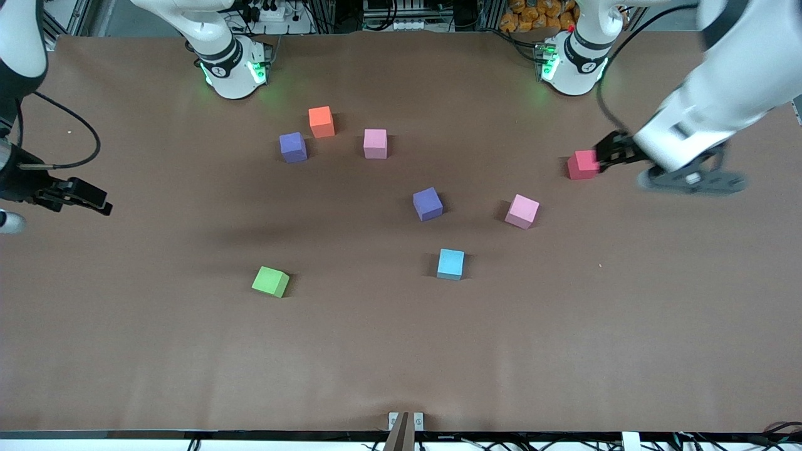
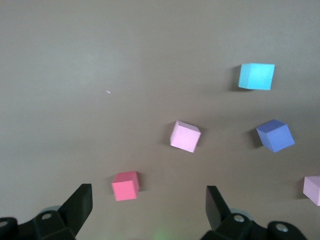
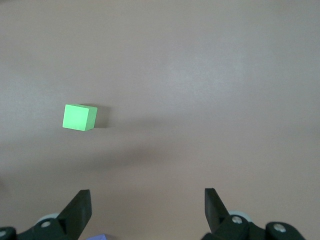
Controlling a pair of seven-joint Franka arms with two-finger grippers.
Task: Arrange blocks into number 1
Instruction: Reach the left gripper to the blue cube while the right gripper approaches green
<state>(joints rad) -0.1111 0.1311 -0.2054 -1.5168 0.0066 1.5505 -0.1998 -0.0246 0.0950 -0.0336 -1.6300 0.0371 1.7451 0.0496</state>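
Observation:
Five task blocks lie scattered on the table. One purple block [image 1: 293, 147] and one pink block [image 1: 375, 143] sit toward the robots' bases. The second purple block [image 1: 428, 203] [image 2: 275, 135] and second pink block [image 1: 522, 211] [image 2: 185, 136] lie mid-table. The green block [image 1: 270, 281] [image 3: 79, 117] lies nearer the camera, toward the right arm's end. My left gripper [image 1: 611, 155] [image 2: 149, 205] hangs open beside the red cube [image 1: 583, 165] [image 2: 125, 185], holding nothing. My right gripper [image 1: 94, 202] [image 3: 147, 210] is open and holds nothing, over the table's right-arm end.
An orange cube [image 1: 321, 121] stands next to the purple block near the bases. A light blue cube [image 1: 450, 264] [image 2: 256, 76] lies nearer the camera than the mid-table purple block. Brown paper [image 1: 564, 326] covers the table.

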